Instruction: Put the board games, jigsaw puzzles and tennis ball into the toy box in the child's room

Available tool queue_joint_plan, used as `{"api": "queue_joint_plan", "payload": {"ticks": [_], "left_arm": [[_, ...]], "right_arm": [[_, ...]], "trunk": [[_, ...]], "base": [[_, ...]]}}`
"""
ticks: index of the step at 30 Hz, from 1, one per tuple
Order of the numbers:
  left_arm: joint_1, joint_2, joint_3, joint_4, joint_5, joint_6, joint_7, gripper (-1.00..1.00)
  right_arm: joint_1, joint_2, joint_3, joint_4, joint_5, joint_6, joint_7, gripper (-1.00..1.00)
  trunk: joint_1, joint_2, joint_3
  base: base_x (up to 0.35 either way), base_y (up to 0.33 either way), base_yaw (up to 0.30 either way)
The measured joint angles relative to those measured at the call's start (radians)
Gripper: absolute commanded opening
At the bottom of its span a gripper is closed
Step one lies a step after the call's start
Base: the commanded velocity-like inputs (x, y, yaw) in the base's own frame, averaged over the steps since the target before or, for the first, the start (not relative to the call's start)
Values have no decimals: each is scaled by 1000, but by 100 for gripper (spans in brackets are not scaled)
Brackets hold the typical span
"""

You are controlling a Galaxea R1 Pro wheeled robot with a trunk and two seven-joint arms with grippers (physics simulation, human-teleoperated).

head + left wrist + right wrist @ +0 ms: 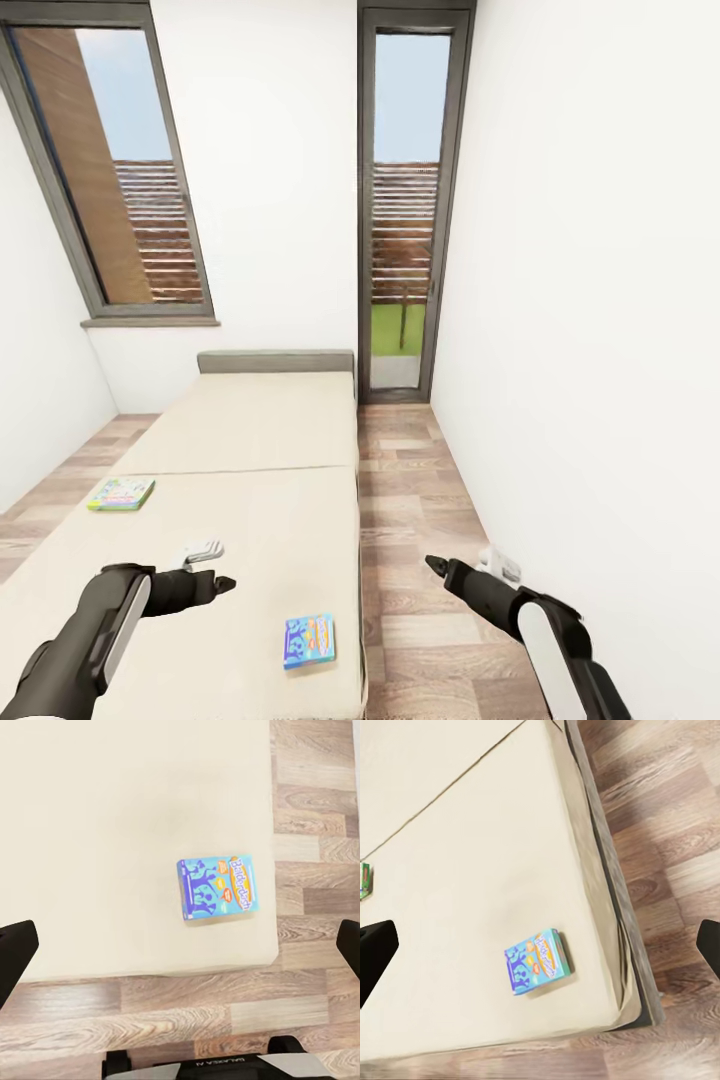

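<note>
Cream mattress of the bed (250, 440) carries both board games: the green one (121, 493) at far left, the blue one (309, 640) near its right edge. My left claw (222, 583) hovers released above it (right claw (432, 565) likewise, over floor). Step: first pickup. Next: descend onto the blue box.

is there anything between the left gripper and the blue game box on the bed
Nothing visible. The blue game box lies flat near the bed's near right corner, with only bare mattress between it and the open left gripper above the bed. The green game box lies off to the other side, out of the path.
</note>
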Motion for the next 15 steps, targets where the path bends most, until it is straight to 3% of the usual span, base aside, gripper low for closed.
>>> {"api": "queue_joint_plan", "payload": {"ticks": [6, 15], "left_arm": [[0, 0, 3, -4, 0, -1, -1, 100], [0, 1, 4, -8, 0, -2, 1, 100]], "right_arm": [[-28, 8, 72, 6, 3, 2, -25, 100], [-114, 12, 96, 105, 0, 20, -100, 100]], "trunk": [[0, 0, -10], [0, 0, -24]], "base": [[0, 20, 0], [0, 5, 0]]}}
